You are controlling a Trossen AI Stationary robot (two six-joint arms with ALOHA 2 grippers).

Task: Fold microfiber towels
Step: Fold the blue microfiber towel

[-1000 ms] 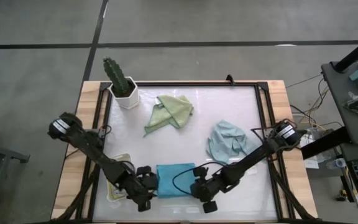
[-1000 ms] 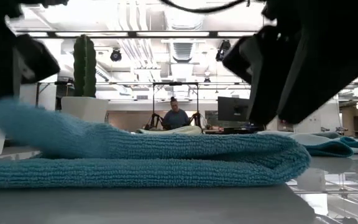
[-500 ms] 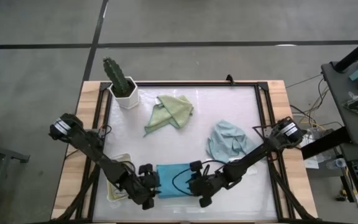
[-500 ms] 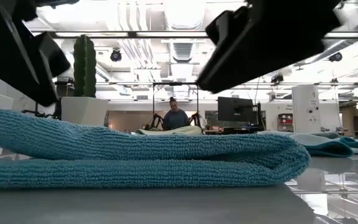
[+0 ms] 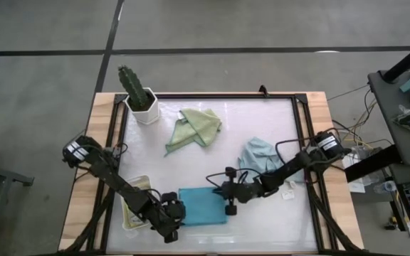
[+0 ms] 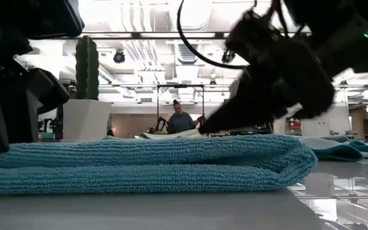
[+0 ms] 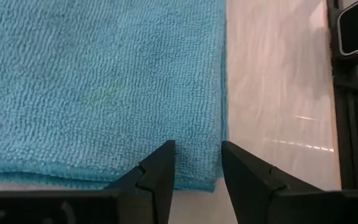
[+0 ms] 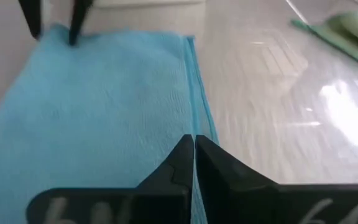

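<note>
The teal towel (image 5: 202, 206) lies folded flat at the table's near edge, so this fold looks complete. The left gripper (image 7: 196, 163) hovers over its corner, jaws apart and empty; the right gripper (image 8: 194, 155) sits at its opposite edge, jaws together on nothing. The next move calls for fetching the pale blue towel (image 5: 260, 158) or the sage green towel (image 5: 196, 126) (both crumpled); the potted cactus (image 5: 138, 92) stands near the latter.

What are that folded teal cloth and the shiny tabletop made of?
The teal towel looks like looped microfiber: a nubby, matte pile shows up close. The tabletop seems a smooth, glossy white sheet, perhaps laminate or acrylic, since it mirrors the ceiling lights; the exact material cannot be told.
</note>
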